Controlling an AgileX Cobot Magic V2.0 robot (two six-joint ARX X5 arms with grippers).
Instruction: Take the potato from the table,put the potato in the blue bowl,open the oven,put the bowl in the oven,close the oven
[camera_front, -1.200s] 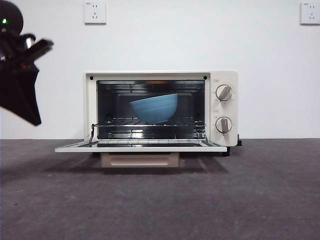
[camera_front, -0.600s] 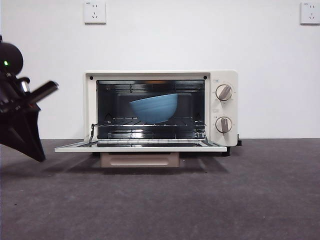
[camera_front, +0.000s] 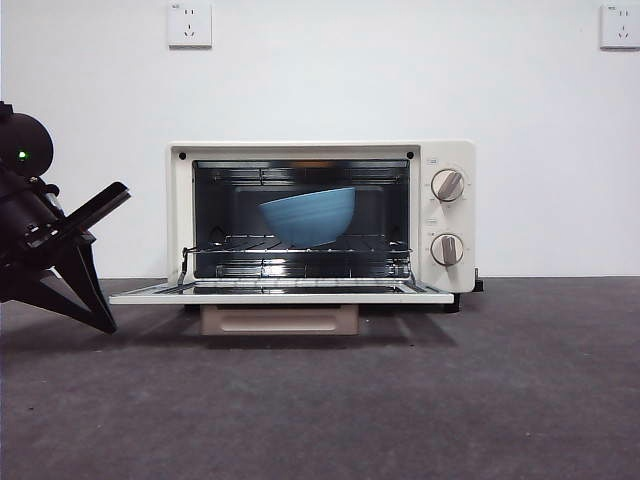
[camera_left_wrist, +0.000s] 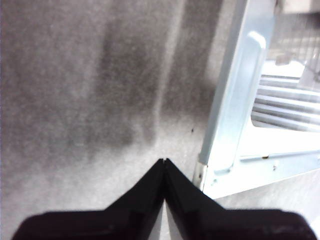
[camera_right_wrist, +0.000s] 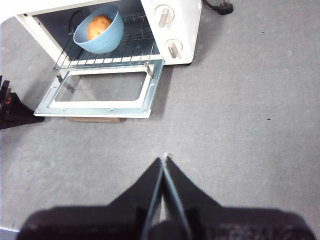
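Starting at your far left, the left pincer (camera_front: 100, 262) sits low over the desk (camera_front: 500, 400), just beside the left corner of the oven door (camera_front: 280, 293). Its wrist view shows the jaws pressed together, nothing between them, with the door's corner close by. Moving right, the oven (camera_front: 320, 215) stands open, its door folded down flat. On the wire rack (camera_front: 300, 245) inside you see the bowl (camera_front: 308, 216), and the right wrist view shows the potato (camera_right_wrist: 99, 26) lying in it. Further right are the two knobs (camera_front: 447, 185). The right pincer (camera_right_wrist: 164, 160) hangs high above the desk, well clear of the oven, jaws closed and empty.
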